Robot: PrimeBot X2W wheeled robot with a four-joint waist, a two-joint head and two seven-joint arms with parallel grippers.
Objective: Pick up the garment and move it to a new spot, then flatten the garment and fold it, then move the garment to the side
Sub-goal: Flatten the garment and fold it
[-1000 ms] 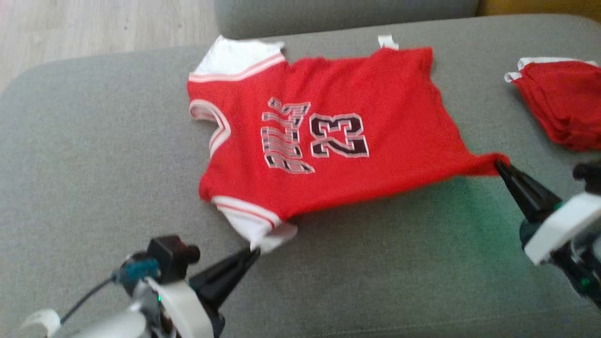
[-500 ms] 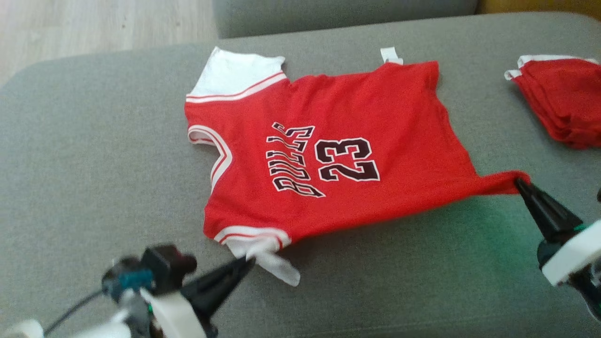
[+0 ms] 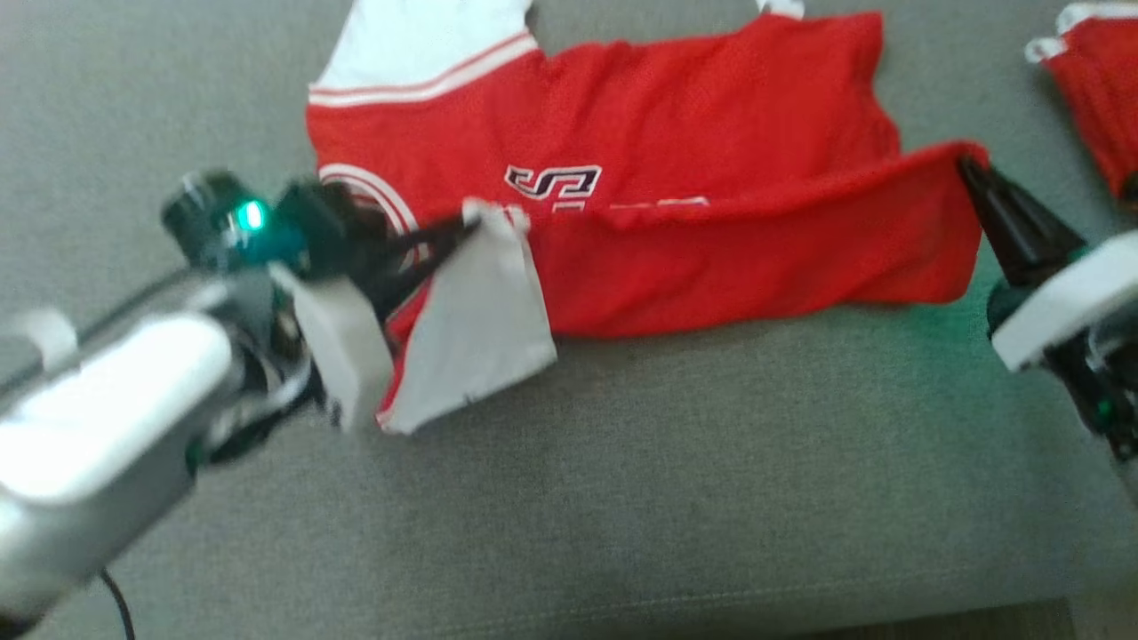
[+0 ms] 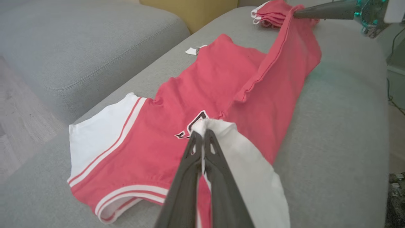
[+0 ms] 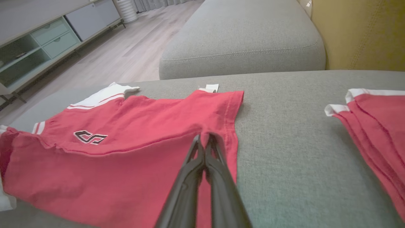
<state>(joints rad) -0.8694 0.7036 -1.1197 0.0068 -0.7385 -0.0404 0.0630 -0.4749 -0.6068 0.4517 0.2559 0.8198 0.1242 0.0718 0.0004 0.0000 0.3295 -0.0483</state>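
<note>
Holding up the near edge of the jersey [image 3: 711, 98], left gripper [image 3: 471, 228] pinches its sleeve [image 3: 480, 311], right gripper [image 3: 965, 169] its hem [image 3: 933, 158]. Bare cushion [image 3: 622, 471] lies nearer.

The garment [image 3: 711, 116] lies on the cushion [image 3: 622, 489], a folded pile [image 3: 1101, 98] to its right.

A wide grey fabric sofa cushion [image 3: 711, 462] carried a red jersey with white striped sleeves [image 3: 693, 116], its near edge raised. To the right, apart, lay a pile of folded red clothes [image 3: 1098, 98].
</note>
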